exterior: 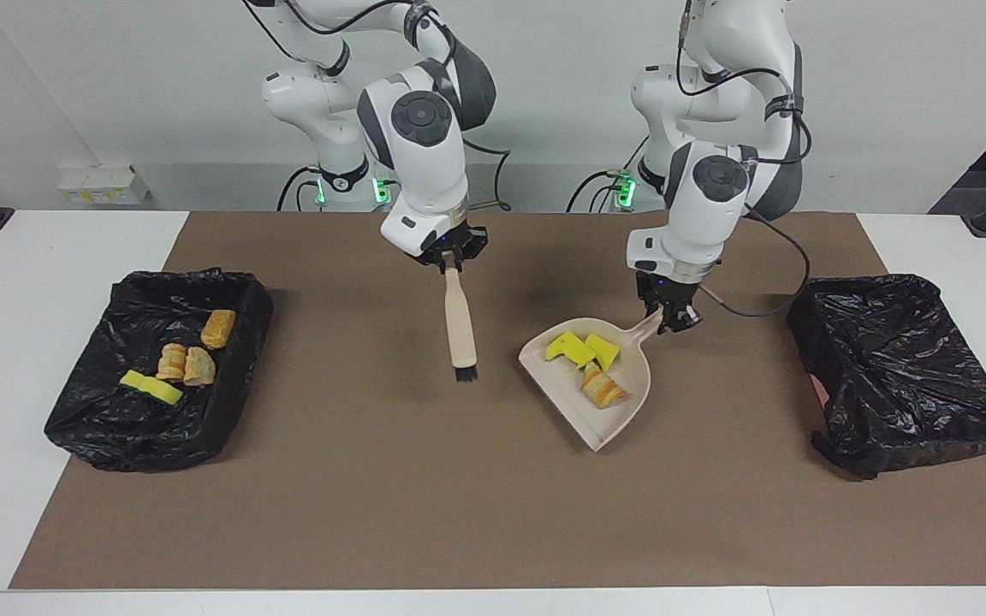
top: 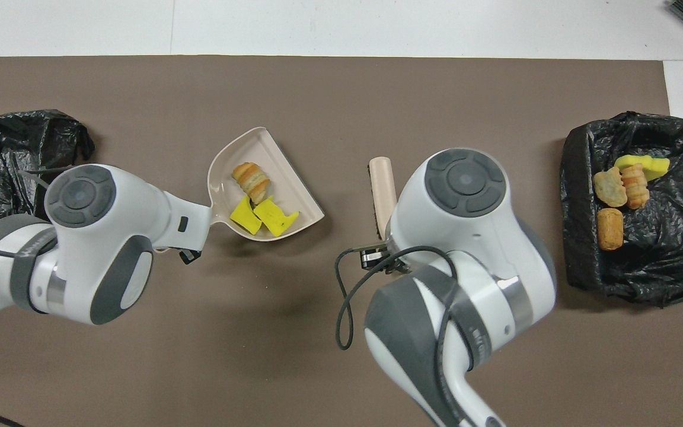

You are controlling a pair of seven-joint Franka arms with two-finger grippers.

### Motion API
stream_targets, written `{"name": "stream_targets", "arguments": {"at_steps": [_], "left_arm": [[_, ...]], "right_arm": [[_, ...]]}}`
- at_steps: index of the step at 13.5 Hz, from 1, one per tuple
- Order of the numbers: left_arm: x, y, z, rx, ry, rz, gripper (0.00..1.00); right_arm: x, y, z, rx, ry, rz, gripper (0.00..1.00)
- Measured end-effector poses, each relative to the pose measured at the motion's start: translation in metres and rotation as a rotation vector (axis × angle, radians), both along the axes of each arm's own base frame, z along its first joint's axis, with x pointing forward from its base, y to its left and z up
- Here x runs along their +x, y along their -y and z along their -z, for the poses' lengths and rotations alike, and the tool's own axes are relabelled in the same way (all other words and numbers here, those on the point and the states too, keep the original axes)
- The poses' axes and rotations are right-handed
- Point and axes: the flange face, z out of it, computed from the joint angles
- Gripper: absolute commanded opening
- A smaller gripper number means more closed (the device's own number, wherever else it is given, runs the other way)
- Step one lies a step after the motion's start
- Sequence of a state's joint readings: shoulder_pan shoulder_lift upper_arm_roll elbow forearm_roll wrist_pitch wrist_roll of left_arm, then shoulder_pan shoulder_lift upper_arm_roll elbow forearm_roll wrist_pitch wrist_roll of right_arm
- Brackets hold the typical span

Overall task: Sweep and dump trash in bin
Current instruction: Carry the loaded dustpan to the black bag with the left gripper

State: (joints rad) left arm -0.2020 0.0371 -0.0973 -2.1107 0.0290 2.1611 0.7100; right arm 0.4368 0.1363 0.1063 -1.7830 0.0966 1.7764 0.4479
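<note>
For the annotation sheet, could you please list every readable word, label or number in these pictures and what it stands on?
No text can be read with certainty.
Right arm band: small lettering, too blurred to read.
White boxes by the wall: yellow labels, too small to read.
Dustpan, brush, bins: no markings visible.
</note>
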Motion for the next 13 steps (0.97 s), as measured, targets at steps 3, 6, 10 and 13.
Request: {"name": "stream_targets", "arguments": {"at_steps": [3,6,10,13], "left_arm": [[0.009,-0.063,-0.034,0.003,0.013,-0.117,0.00],[0.014,-0.136,-0.057,0.015,-0.031,-0.254,0.00],[0.008,-0.257,-0.072,-0.037,-0.055,-0.447,0.00],[-0.003,-0.336,-0.091,-0.123,-0.052,-0.511,0.00]], "right_arm": [[-0.035,-0.049,0.024,-0.016,0.015,0.029,0.00],[-0.071,-0.087,0.045,-0.024,0.025,0.035,0.00],[-0.129,-0.141,0.082,-0.043,0.024,0.012,0.00],[-0.160,-0.152,0.113,-0.048,0.035,0.029,0.00]]}}
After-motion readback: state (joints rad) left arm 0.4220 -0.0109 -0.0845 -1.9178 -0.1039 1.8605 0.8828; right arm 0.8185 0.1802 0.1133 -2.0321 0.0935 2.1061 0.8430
